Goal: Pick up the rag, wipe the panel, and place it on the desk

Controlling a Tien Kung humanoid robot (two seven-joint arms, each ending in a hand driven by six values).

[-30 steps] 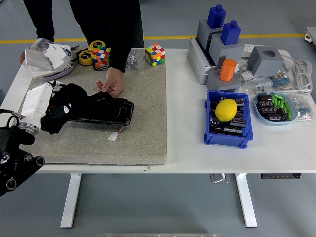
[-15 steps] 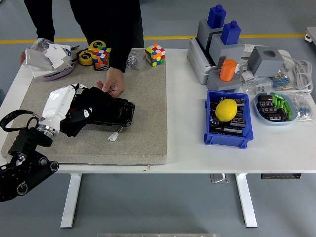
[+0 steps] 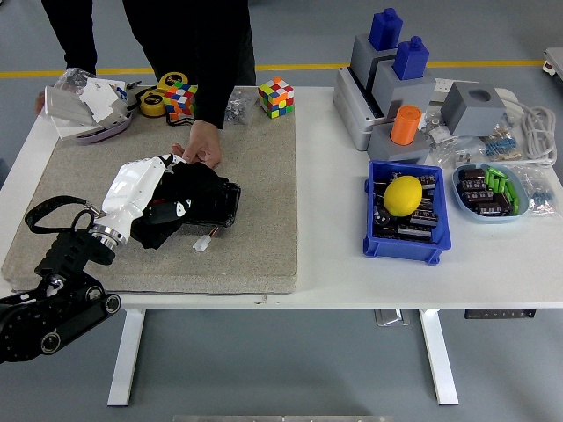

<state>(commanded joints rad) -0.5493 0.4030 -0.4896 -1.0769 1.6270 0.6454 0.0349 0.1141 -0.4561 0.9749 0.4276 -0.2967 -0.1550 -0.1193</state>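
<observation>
Head view, wiping step. My left hand (image 3: pixel 141 189), in its white shell, lies on the black rag (image 3: pixel 171 209), which is bunched on top of the black panel (image 3: pixel 215 198) on the beige mat (image 3: pixel 264 220). I judge the fingers to be pressed down on the cloth and closed on it, though black on black makes the finger line hard to trace. My right hand does not appear.

A person's hand (image 3: pixel 201 151) rests just beyond my hand, touching or nearly touching the panel's far edge, apparently steadying it.

Risks, as I judge them:
- My hand is very near the person's fingers; a stroke carried further away from me could strike them.
- If that steadying hand lifts, rag friction could drag the panel across the mat instead of wiping it.
- The small white connector (image 3: pixel 202 244), just to the near side of my hand on its thin lead, could snag in the cloth and be tugged.
- The rag is bunched, so part of the panel may go unwiped.

Hidden or unclear: where the rag ends and the panel begins; my fingertips; how much of the panel lies under my hand; whether the connector's lead joins the panel.
</observation>
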